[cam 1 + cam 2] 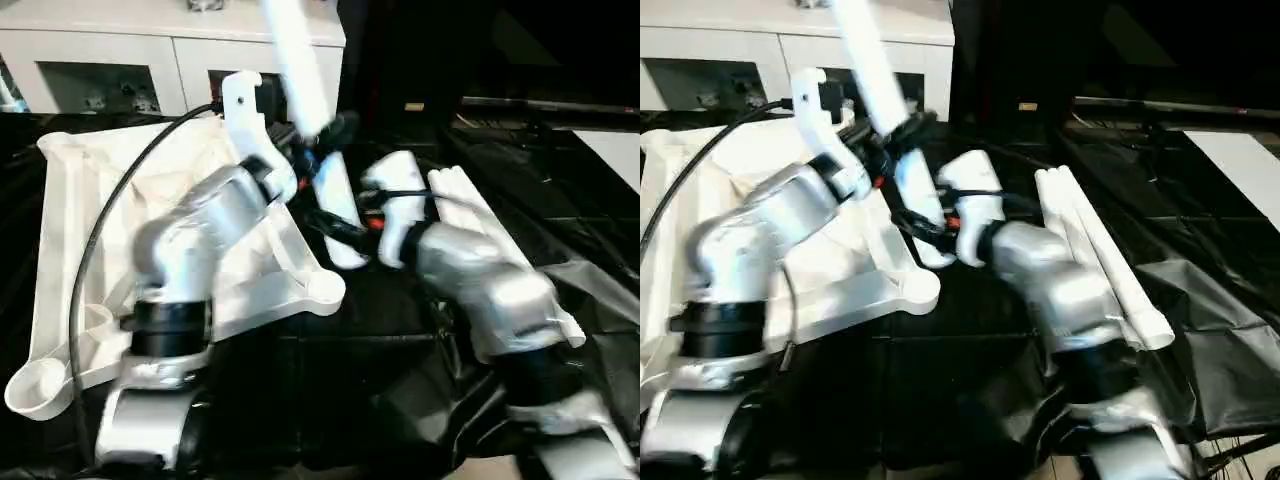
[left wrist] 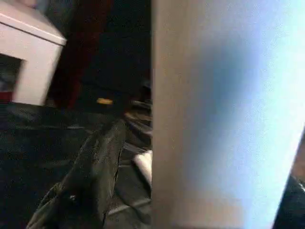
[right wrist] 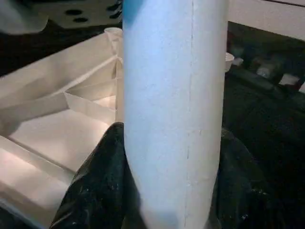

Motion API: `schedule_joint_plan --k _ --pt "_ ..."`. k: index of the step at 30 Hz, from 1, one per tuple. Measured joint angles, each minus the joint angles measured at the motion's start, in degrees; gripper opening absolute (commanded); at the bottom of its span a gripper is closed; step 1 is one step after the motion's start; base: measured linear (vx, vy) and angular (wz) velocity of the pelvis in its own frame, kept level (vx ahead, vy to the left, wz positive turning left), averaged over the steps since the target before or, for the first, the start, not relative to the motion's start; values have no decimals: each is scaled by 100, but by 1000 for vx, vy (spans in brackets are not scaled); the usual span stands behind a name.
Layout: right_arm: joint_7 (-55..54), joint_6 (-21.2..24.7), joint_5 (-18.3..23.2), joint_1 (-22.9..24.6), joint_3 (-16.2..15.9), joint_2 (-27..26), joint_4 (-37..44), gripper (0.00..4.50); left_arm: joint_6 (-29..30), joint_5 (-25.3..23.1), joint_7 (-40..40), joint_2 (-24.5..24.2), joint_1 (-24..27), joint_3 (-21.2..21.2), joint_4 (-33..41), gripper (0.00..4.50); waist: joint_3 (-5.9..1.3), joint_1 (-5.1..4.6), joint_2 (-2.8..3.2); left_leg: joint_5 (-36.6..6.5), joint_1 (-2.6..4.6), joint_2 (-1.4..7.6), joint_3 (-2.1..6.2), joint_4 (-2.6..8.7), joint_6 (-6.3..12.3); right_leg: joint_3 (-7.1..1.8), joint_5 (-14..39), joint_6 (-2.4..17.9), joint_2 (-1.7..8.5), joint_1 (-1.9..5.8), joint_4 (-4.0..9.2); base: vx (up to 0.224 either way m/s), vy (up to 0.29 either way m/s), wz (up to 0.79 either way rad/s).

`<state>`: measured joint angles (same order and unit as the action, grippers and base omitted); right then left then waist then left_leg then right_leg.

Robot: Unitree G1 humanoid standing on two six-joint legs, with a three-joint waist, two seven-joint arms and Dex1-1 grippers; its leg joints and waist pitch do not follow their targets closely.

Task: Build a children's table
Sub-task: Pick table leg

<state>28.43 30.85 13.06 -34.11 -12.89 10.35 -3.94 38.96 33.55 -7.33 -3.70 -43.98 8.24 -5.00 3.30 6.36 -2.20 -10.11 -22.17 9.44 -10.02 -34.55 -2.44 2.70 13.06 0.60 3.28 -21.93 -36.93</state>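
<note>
Right gripper (image 1: 925, 232) clamped on a white tube leg (image 1: 303, 75), black fingers (image 3: 97, 191) pressed to both sides of the tube. Left gripper (image 1: 318, 135) up against the same leg, higher on it; one dark finger (image 2: 90, 176) seen beside the tube, the gripper still open, not yet closed on it. Leg held tilted, upper end leaning toward the far left, lower end down near the table top's right edge, between the two silver forearms. Table top (image 1: 75, 210) lying underside up on the left, ribs showing, round corner sockets (image 1: 325, 290) at near right and near left corners. Two more tube legs (image 1: 1105, 250) lying side by side on black sheeting (image 1: 1230, 330) to the right. White cabinet (image 1: 120, 60) at the far left
</note>
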Motion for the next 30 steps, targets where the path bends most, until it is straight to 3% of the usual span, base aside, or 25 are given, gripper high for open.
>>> schedule_joint_plan --k 4,12,21,24,30 --pt "-232 -253 -243 -44 -57 -181 -181 188 -271 -244 430 126 -122 177 -136 291 0 -3 0 0 0 0 0 0 0 -1 -2 -3 0 0 0 0 0 0" --pt "-353 -485 -415 -147 -114 -301 -420 188 -389 -160 681 274 -142 364 -135 218 0 8 -1 0 -2 -1 0 -1 1 -1 -3 -4 0 0 3 0 0 0" --pt "-398 -755 -504 -147 -112 -366 -562 188 -313 63 704 399 -142 556 -59 187 1 -4 -1 0 -2 0 0 0 1 -1 -3 -4 0 -1 1 0 0 0" --pt "-370 -875 -443 -148 -45 -415 -597 258 -239 119 659 369 -141 565 13 185 1 -7 0 0 -2 0 0 0 1 -1 -3 -4 0 -1 1 0 0 0" --pt "31 -541 278 -167 426 -457 -529 305 137 367 3 8 -114 417 137 185 1 5 0 -1 -2 0 0 0 1 -1 -3 -4 0 -1 2 0 0 0"
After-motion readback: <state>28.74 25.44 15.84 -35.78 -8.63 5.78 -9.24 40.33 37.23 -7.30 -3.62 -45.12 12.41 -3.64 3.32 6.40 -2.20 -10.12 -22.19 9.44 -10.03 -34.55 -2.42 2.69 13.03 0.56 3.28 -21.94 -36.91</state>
